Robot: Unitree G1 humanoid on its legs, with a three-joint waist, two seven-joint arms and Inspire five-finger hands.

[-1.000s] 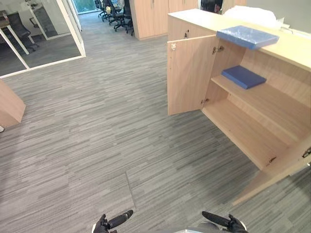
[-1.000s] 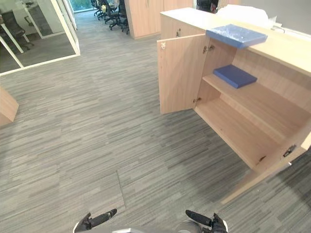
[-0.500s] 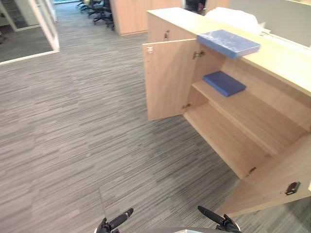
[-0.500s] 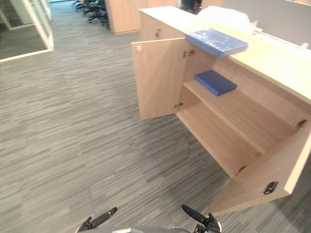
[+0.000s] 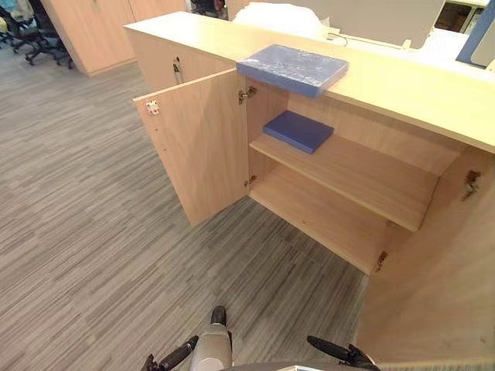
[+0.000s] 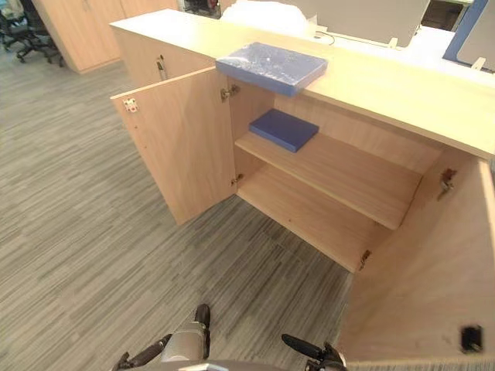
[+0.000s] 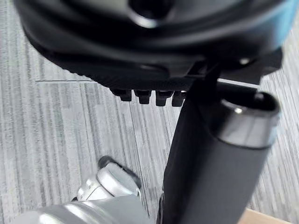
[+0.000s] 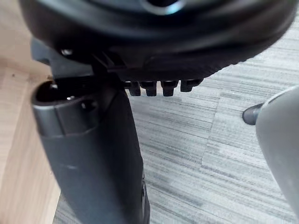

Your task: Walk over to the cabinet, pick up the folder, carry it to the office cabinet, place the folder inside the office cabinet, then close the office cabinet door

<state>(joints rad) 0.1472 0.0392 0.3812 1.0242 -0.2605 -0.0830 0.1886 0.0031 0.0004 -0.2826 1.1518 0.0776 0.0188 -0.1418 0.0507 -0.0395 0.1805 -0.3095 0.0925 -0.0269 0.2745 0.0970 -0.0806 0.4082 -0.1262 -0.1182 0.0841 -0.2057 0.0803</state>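
A light blue folder [image 5: 292,68] lies flat on top of the low wooden office cabinet [image 5: 402,85], its corner over the front edge. Inside, a darker blue folder [image 5: 298,131] rests on the upper shelf [image 5: 363,174]. Both cabinet doors stand open: the left door [image 5: 201,154] swings out toward me and the right door [image 5: 433,294] stands close on my right. My left hand [image 5: 176,357] and right hand [image 5: 336,352] hang low over the carpet, well short of the cabinet. In the wrist views the left hand's [image 7: 149,42] and right hand's [image 8: 159,37] fingers are straight and hold nothing.
Grey striped carpet [image 5: 77,232] stretches between me and the cabinet. A white bag [image 5: 282,17] lies further back on the cabinet top. Tall wooden cupboards [image 5: 93,31] and office chairs [image 5: 31,35] stand at the far left.
The whole picture has shifted: the camera has turned and come closer, so the open cabinet now sits ahead and larger. The folders have not moved and both hands stay low.
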